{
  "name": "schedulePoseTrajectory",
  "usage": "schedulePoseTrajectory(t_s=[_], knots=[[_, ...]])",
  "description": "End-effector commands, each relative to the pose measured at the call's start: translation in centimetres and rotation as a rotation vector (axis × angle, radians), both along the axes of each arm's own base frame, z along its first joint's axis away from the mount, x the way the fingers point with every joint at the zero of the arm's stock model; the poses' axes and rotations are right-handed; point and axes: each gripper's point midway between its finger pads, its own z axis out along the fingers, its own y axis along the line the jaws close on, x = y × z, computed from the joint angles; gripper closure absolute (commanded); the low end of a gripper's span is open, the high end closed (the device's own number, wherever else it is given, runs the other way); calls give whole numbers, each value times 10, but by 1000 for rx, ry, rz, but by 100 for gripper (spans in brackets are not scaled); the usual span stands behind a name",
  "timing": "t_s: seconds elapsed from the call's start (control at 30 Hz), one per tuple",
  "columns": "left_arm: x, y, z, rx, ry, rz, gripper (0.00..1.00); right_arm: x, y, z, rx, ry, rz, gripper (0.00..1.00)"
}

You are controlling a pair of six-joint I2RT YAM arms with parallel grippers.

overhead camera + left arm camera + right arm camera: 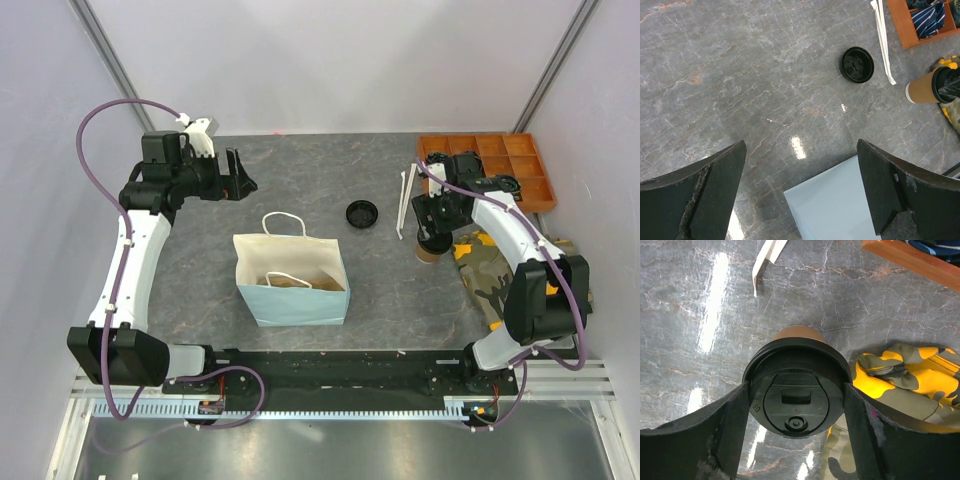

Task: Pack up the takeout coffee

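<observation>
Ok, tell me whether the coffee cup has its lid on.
On: the black lid sits over the tan cup, upright between the fingers of the right pincer.

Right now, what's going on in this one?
The right gripper straddles the takeout coffee, fingers against its black lid; a firm grip isn't clear. The left gripper hangs open beside the light-blue bag, which stands open mid-table, the cup not yet inside. A second lid lies loose nearby.

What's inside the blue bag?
Looking down into the open bag, you can see something tan lying at the bottom. What it is isn't clear. The bag's walls hide the rest, so only part of the bottom can be seen.
</observation>
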Motion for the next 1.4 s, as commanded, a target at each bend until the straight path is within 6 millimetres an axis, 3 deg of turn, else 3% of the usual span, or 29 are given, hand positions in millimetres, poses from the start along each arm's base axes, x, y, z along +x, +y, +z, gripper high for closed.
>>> schedulePoseTrajectory(t_s=[0.0,0.07,0.3,0.5,0.77,1.13,1.37], knots=[[2,-4,16,-13,-43,-28,0,-2,-3,13,-5,-52,12,17],[1,-4,15,-17,-37,-31,0,-5,-2,13,-5,-47,17,11],[0,-6,15,-27,-34,-34,0,-5,2,24,25,-72,-1,11],[1,-6,17,-31,-40,-35,0,-15,-1,20,30,-94,-13,11],[0,-7,18,-39,-38,-33,0,-13,0,14,44,-113,-29,11],[0,-9,18,-45,-38,-42,0,-13,0,12,51,-136,-54,12],[-1,-9,18,-45,-42,-45,0,-15,-3,8,41,-139,-61,18]])
